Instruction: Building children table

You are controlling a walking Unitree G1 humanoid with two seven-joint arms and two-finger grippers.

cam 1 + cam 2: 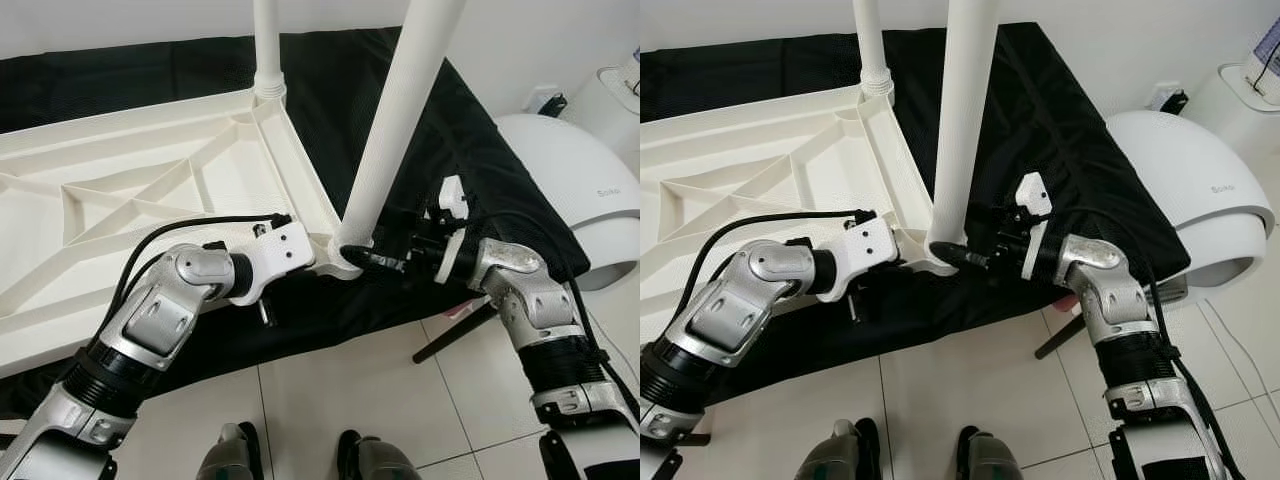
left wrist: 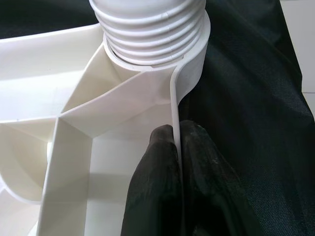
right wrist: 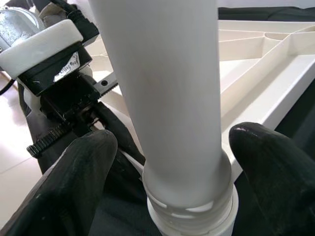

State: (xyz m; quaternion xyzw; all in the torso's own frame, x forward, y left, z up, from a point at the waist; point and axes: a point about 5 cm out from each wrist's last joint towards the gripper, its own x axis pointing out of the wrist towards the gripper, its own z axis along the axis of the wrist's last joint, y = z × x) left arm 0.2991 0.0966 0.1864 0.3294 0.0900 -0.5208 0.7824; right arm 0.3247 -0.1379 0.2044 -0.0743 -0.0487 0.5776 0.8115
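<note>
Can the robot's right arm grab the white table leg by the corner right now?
Probably yes. The right gripper already has a black finger on each side of the table leg just above its threaded end, with nothing between them. The fingers look not quite closed on it.

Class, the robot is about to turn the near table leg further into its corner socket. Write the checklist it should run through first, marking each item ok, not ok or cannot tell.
1. Left gripper steadies the tabletop: its fingers are shut on the rim wall beside the socket. Ok.
2. Right gripper is placed on the near leg: fingers either side of it just above the thread, but gaps show, so no grip yet. Not ok.
3. Leg fully seated: thread rings show above the socket. Not ok.
4. Leg stands straight in the socket: cannot tell.
5. Far leg is in its corner. Ok.
</note>
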